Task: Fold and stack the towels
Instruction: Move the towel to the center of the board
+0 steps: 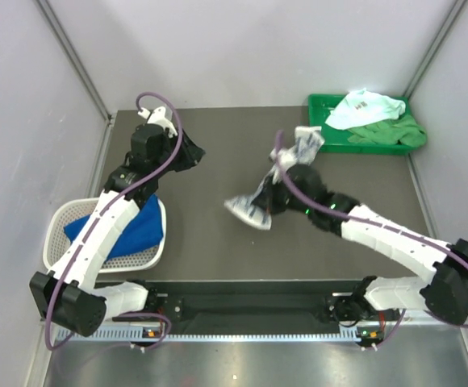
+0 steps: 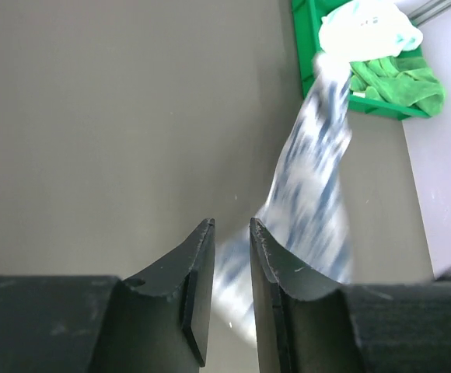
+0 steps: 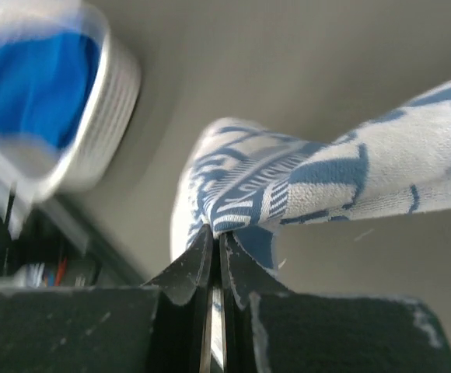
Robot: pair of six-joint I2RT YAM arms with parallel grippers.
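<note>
My right gripper is shut on a fold of the white towel with navy print and holds it off the table. The towel stretches up toward the far right. In the right wrist view the jaws pinch the printed towel. My left gripper is open and empty at the far left of the table. Its wrist view shows the jaws slightly apart, with the blurred printed towel beyond them. A royal blue towel lies in the white mesh basket.
A green plastic tray at the far right corner holds a mint towel and a green towel. The basket sits at the near left, under my left arm. White walls enclose the dark table on three sides.
</note>
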